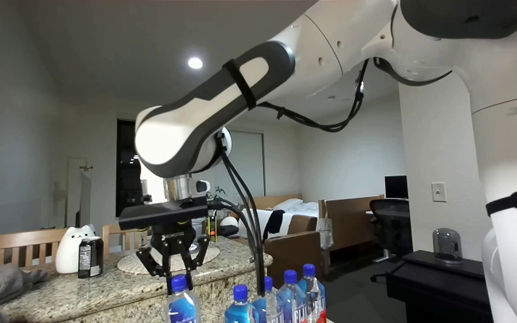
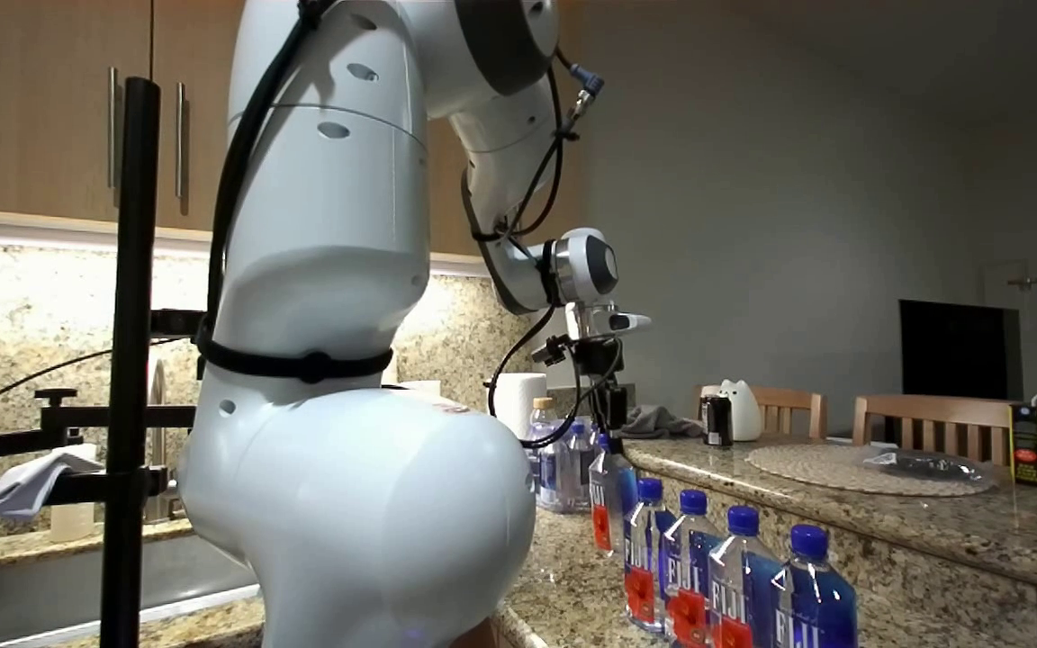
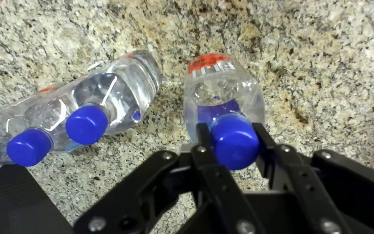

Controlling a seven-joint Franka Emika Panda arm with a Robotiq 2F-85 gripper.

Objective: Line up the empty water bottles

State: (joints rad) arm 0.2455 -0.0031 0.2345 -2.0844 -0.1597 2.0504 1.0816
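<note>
Tool [image 3: 230, 127] nearest us, clamped on bottle [image 3: 222, 87] at cap [image 3: 235, 144]; narrow hold could let it swivel; placing it too close, we might topple neighbouring bottle [image 3: 120, 92].

Bare counter [image 3: 330, 78] on one side of held bottle [image 3: 222, 94], narrow gap opposite; bottle row [image 3: 54, 113] blocking beyond

There are at least seven blue-capped bottles [image 2: 739, 576], one tan-capped bottle [image 2: 542, 410], one can [image 1: 90, 257], one carton [image 2: 1031, 447], one mat [image 2: 802, 469], one cat figure [image 1: 71, 253]

"FIJI" on several water bottles [image 2: 688, 576], white "ROBOTIQ" lettering on the end effector [image 1: 179, 286]
</note>
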